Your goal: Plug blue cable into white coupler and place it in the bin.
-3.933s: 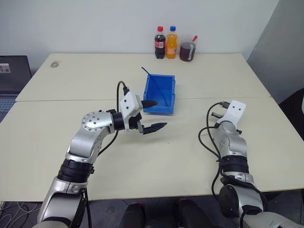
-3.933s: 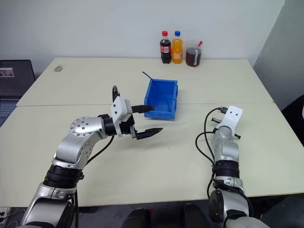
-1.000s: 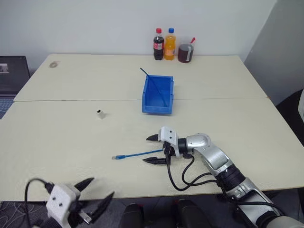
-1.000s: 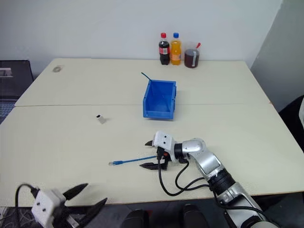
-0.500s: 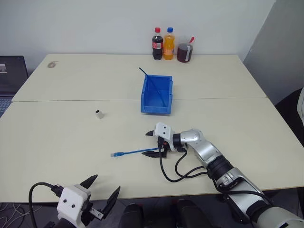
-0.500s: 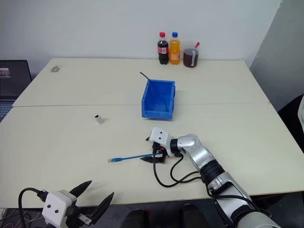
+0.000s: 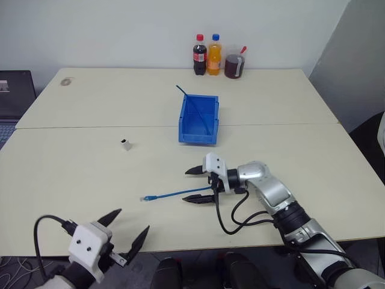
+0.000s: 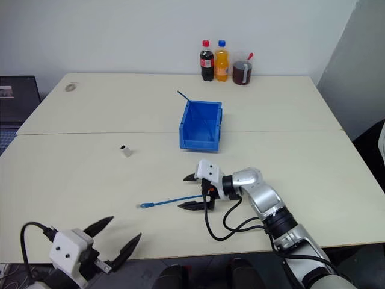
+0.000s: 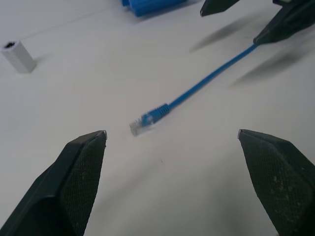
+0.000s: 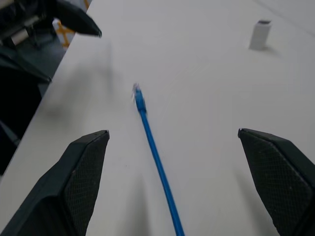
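The blue cable [image 7: 174,194] lies on the table near its front, with its clear plug [image 9: 145,123] toward the left. Its other end runs in between the fingers of my right gripper [image 7: 194,185], which stands open just above the table, pointing left along the cable [image 10: 150,132]. The white coupler [image 7: 125,144] stands alone farther back and left, apart from both grippers. Beyond the right gripper sits the bin [image 7: 198,127]. My left gripper [image 7: 131,221] is open and empty at the table's front edge, its fingers pointing toward the plug.
A darker straight blue cable [image 7: 191,103] leans inside the bin and sticks out over its back corner. Two bottles [image 7: 207,55] and a cup [image 7: 233,66] stand at the far edge. A laptop [image 7: 15,93] sits off the table's left side.
My left gripper has come down to the table's front edge and tilted toward the plug. My right gripper has lifted a little over the cable's end. The cable has come onto the front of the table.
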{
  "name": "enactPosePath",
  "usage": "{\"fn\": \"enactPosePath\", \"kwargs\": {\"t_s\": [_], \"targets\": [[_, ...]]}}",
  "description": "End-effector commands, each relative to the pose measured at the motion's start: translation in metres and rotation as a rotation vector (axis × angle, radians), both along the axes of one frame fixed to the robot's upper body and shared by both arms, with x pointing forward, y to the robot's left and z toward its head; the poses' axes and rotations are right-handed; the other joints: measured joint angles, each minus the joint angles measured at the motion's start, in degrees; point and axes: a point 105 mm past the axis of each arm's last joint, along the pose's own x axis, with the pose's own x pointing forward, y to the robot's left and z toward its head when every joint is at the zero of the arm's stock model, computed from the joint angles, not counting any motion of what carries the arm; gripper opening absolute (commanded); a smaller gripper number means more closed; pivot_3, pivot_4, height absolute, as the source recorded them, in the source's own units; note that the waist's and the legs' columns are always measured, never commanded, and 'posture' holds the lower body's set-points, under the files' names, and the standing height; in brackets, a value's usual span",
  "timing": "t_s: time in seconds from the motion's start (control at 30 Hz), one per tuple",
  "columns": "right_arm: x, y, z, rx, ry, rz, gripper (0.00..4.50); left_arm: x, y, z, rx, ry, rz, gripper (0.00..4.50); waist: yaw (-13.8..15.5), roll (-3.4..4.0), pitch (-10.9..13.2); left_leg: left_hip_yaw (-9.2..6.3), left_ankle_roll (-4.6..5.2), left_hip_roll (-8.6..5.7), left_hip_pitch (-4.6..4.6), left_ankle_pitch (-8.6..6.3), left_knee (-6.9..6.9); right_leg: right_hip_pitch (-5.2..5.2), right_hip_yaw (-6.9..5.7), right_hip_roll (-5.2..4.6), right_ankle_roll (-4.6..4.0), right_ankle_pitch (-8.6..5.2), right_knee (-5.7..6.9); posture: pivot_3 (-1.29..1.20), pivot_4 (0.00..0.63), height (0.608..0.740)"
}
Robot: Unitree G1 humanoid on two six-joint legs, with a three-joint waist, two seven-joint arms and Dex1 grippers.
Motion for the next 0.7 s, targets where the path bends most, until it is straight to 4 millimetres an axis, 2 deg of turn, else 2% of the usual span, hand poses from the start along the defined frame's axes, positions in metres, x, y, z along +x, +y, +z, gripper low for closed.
{"fn": "enactPosePath", "kwargs": {"t_s": [0.03,0.1,0.33,0.5,0.7], "targets": [[0.000,-0.002,0.030,0.067,-0.031,-0.024,4.45,0.006,0.000,0.004,-0.010,-0.008,-0.031,4.50,-0.08,0.00,0.00,0.00,0.00,0.00,0.00,0.00,0.00,0.00,0.00,0.01,0.00,0.00,0.00,0.00,0.150,0.740],[0.000,-0.004,0.028,0.052,-0.046,-0.029,4.45,0.008,-0.003,0.004,-0.016,-0.005,-0.048,4.50,-0.11,-0.01,-0.01,0.00,0.00,0.00,-0.02,0.00,-0.01,0.00,-0.01,0.02,0.00,0.00,-0.01,0.00,0.150,0.740],[-0.002,-0.001,-0.014,-0.038,-0.070,-0.053,4.45,0.008,-0.016,0.001,-0.054,0.017,-0.112,4.50,-0.07,-0.04,-0.03,0.04,-0.01,-0.01,-0.06,0.00,-0.03,-0.01,0.04,0.01,0.01,0.00,-0.10,0.00,0.150,0.740],[0.002,0.005,-0.038,-0.094,-0.064,-0.062,4.45,-0.015,-0.027,-0.004,-0.091,0.078,-0.137,4.50,-0.34,-0.08,-0.05,0.12,-0.01,0.02,-0.01,-0.01,-0.02,-0.01,0.06,0.01,0.04,0.04,-0.09,0.00,0.150,0.740],[0.018,0.006,-0.052,-0.137,-0.106,-0.107,4.45,-0.039,-0.036,-0.021,-0.099,0.154,-0.110,4.50,-0.28,-0.07,-0.04,0.11,-0.01,0.01,-0.02,-0.01,-0.02,-0.03,0.10,0.00,-0.08,-0.03,-0.11,0.00,0.150,0.740]]}}
